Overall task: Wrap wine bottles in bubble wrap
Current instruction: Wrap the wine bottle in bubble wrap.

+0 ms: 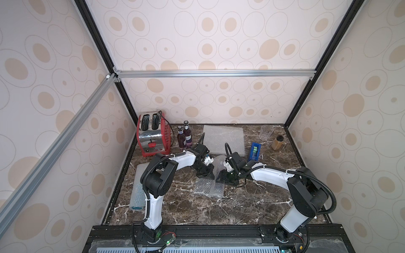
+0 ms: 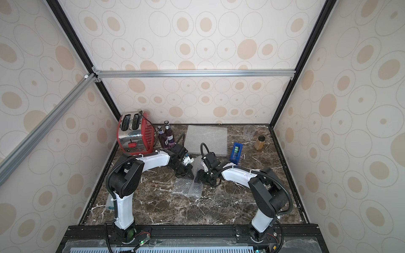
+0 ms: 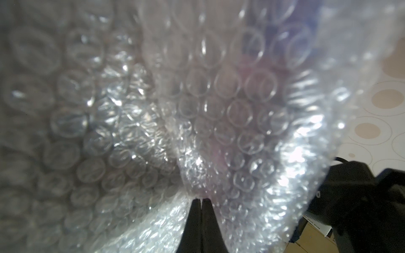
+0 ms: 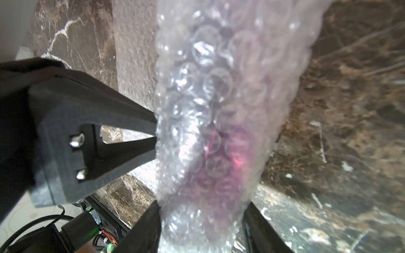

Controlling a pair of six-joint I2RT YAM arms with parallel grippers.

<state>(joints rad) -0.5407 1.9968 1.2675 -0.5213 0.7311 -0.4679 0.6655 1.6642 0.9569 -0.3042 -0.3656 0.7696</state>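
Centrally over the dark marble tabletop (image 1: 241, 203), left end effector (image 3: 201, 200) pinches clear bubbled plastic wrap (image 4: 197, 87) rolled around a slim purple glass bottle (image 4: 232, 153); right end effector (image 4: 203, 210) straddles it, grip unclear.

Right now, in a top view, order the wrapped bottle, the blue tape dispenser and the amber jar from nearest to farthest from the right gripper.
1. Wrapped bottle: between the fingers of the right gripper.
2. Blue tape dispenser: farther back, on its right.
3. Amber jar: near the far-right corner.
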